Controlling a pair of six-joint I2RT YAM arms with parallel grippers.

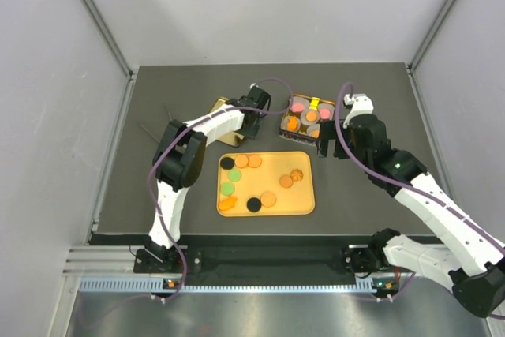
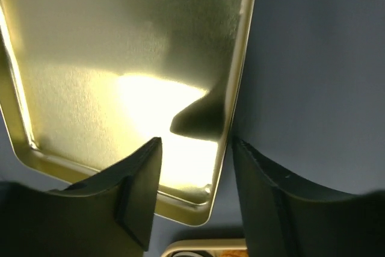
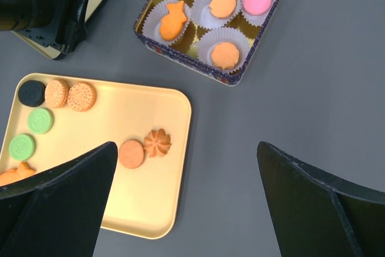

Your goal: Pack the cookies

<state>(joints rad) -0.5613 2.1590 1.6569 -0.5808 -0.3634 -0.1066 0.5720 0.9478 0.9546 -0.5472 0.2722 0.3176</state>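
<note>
**A:** Which step are you on?

**B:** Fetching the gold lid (image 2: 120,58), likely. Your left gripper (image 2: 197,144) stands half-wide astride its rim; I can't tell if it pinches yet. Next, close and lift.

**A:** The cookies (image 3: 131,153)?

**B:** Flat orange, green and black discs, on the tray (image 3: 138,209) just ahead of your right gripper (image 3: 186,148), spread wide. Others fill the tin (image 3: 186,63) beyond.

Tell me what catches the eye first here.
A yellow tray in the middle of the table holds loose cookies in orange, green and black. Behind it to the right, a tin carries more cookies in paper cups. The left gripper stands open astride the edge of a gold lid, left of the tin.
</note>
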